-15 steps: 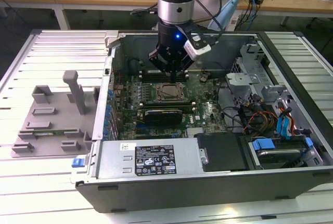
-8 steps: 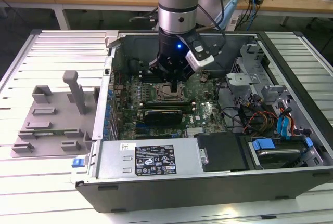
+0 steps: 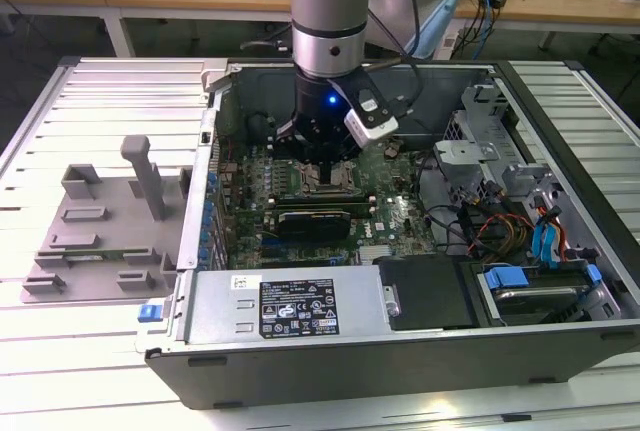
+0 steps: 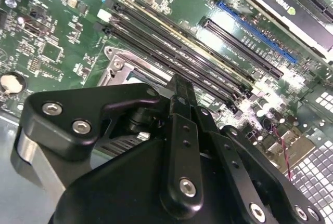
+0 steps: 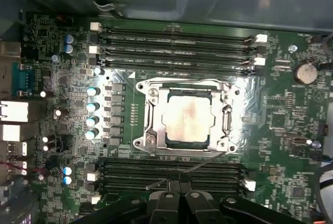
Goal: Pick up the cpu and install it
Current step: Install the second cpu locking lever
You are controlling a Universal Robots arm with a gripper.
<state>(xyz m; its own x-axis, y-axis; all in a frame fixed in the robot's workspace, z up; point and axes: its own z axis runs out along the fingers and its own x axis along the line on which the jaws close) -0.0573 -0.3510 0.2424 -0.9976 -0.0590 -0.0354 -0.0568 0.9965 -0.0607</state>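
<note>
Gripper: the gripper [image 5: 179, 195] hangs low over the motherboard [image 5: 291, 130], fingers pressed together, holding nothing.
CPU: the cpu [image 5: 186, 116] lies flat inside the socket frame [image 5: 151, 125], apparently already installed.
Arm: the arm [image 3: 328, 11] stands vertical, reaching down into the open computer case [image 3: 400, 351].

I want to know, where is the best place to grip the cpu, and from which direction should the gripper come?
The cpu lies flat inside the metal socket frame, its silver top facing up. The frame borders it closely, so a sideways approach seems blocked. Probably best is to come straight down from above and pinch two opposite edges of the top plate. The gripper is above the memory slots beside the socket.
</note>
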